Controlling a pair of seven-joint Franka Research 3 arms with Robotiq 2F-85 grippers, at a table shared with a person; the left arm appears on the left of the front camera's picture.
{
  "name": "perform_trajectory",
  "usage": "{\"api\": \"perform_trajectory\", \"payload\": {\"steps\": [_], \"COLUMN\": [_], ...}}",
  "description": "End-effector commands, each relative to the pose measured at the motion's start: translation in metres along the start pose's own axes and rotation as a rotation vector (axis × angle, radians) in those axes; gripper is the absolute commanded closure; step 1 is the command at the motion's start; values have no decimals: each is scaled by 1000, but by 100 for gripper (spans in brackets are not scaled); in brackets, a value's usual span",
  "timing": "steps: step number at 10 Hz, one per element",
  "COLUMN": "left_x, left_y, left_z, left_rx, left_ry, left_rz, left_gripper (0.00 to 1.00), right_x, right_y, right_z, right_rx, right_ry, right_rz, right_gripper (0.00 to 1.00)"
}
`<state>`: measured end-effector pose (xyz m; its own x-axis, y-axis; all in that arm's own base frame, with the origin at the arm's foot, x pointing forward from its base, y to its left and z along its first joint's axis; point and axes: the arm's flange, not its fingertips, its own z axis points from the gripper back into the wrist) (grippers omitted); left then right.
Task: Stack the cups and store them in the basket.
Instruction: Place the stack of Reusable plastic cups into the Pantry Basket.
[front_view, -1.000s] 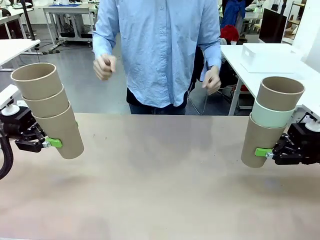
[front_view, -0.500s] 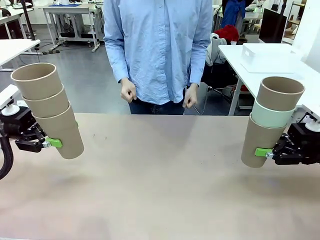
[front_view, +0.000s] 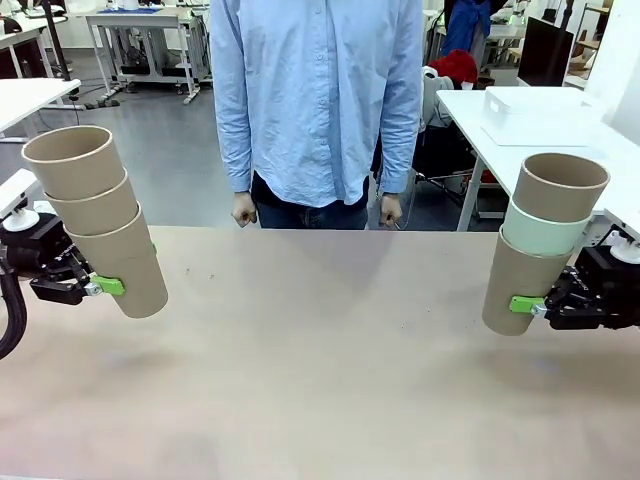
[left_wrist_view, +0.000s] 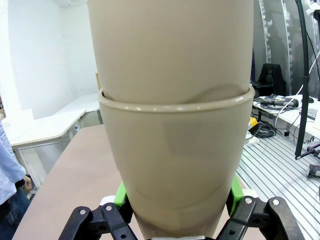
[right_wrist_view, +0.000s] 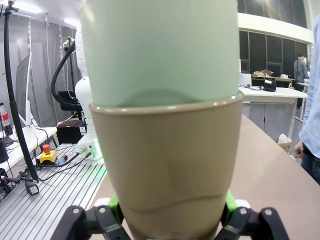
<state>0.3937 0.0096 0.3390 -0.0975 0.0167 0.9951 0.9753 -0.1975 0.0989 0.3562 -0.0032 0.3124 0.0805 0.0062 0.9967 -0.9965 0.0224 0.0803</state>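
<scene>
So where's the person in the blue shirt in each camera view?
Front view: the person stands top centre, beyond the table's far edge.
Left wrist view: the person's sleeve at the left edge, low.
Right wrist view: the sleeve at the right edge.
Shared landmark: the brown table.

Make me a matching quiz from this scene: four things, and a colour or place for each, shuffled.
1. left stack
2. right stack
3. mint cup
4. person's hands

A. middle of a stack
B. all tan, leaning
C. hanging at the far edge of the table
D. tan and mint

Pairs: 1-B, 2-D, 3-A, 4-C.
</scene>
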Motion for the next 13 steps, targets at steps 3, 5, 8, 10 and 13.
{"api": "perform_trajectory", "payload": {"steps": [3, 5, 8, 10, 13], "left_x": [3, 3, 3, 3, 3], "left_y": [0, 0, 0, 0, 0], "left_z": [-1, -1, -1, -1, -1], "left_rx": [-5, -5, -5, -5, -5], "left_ry": [-6, -6, -6, -6, -6], "left_rz": [-15, -15, -15, -15, -15], "left_gripper": [15, 15, 15, 15, 15], "right_x": [4, 4, 4, 4, 4], "right_y": [-2, -2, -2, -2, -2], "right_z": [0, 0, 0, 0, 0], "right_rx": [-9, -9, -9, -9, -9], "right_ry": [-9, -9, -9, -9, -9], "right_rz": [11, 11, 11, 11, 11], "right_gripper": [16, 16, 16, 16, 16]}}
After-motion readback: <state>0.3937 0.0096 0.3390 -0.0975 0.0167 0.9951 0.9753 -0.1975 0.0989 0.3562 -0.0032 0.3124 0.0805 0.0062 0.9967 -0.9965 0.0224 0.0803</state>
